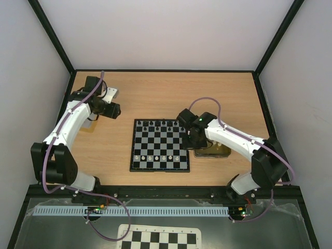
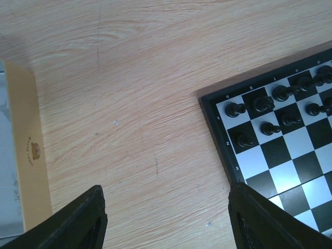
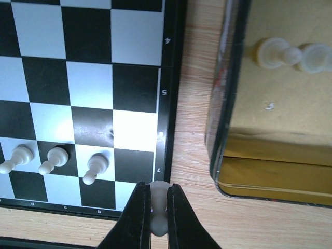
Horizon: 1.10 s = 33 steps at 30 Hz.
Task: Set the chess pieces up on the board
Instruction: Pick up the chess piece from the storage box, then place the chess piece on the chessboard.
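The board (image 1: 133, 151) lies mid-table, with black chessmen (image 1: 158, 124) on its far rows and several white pawns (image 1: 149, 156) on a near row. My right gripper (image 3: 158, 199) is shut on a white pawn (image 3: 158, 191), held over the board's right frame (image 3: 168, 93) beside three standing white pawns (image 3: 96, 167). In the top view the right gripper (image 1: 185, 136) hangs at the board's right edge. My left gripper (image 1: 115, 110) is open and empty over bare wood left of the board's far corner (image 2: 218, 135); in its wrist view the left gripper (image 2: 168, 207) holds nothing.
A shiny gold tin tray (image 1: 212, 151) sits right of the board, and its wall (image 3: 228, 104) stands close to my right fingers; two white pieces (image 3: 274, 53) lie in it. A tan flat box (image 2: 31, 150) lies left of my left gripper. An unframed checker sheet (image 1: 158, 239) lies below the arm bases.
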Available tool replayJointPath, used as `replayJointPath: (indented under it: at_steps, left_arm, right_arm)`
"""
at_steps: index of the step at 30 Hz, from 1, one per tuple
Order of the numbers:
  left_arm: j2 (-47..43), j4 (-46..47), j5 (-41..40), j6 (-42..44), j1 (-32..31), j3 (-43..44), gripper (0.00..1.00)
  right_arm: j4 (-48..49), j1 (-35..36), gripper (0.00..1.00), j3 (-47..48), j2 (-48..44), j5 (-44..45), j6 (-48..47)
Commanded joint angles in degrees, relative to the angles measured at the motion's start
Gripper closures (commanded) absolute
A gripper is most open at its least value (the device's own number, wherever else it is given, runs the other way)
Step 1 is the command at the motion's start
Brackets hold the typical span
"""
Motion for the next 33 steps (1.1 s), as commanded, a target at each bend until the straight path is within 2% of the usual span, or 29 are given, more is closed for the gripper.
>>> replayJointPath:
  at_steps: [1, 12, 22, 33]
  left_arm:
    - [0.4, -0.2, -2.5, -0.3, 0.5, 0.8, 0.35]
    - [2.2, 1.2, -0.8, -1.4, 0.6, 1.3, 0.32]
    - [1.9, 1.3, -0.9, -2.0, 0.5, 2.2, 0.2]
    - [1.6, 1.3, -1.1, -2.1, 0.5, 1.7, 0.18]
  right_arm:
    - [2.4, 2.2, 0.98, -1.7, 1.5, -0.6, 0.5]
    - [5.1, 7.8, 0.98, -4.2, 3.1, 1.1, 5.5]
    - [10.2, 8.0, 0.98, -6.9, 3.6, 4.4, 9.7]
    - [11.8, 7.9, 0.98, -6.7, 5.2, 4.7, 9.6]
